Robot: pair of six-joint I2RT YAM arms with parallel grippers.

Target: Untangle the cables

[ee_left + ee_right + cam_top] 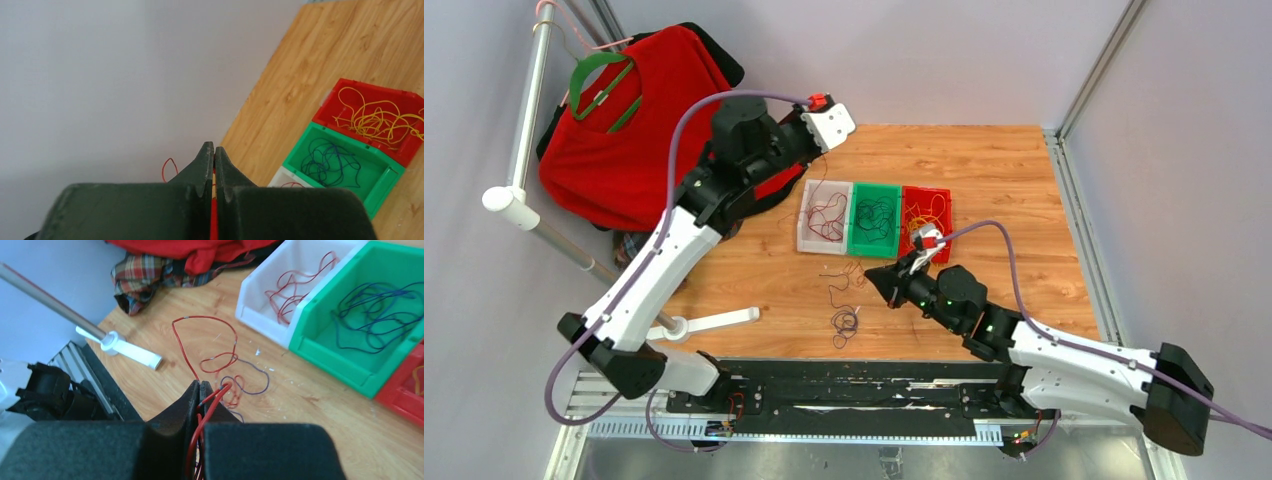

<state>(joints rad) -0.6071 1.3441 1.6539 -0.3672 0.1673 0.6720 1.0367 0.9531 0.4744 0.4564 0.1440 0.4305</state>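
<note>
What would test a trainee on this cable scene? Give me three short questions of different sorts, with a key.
1. True or false: the yellow cables lie in the red bin.
2. What are the jaws of the right gripper shut on? A) a red cable B) a blue cable C) nothing
3. Fill in: the white bin holds cables coloured ___.
Key: 1 true; 2 A; 3 red.
</note>
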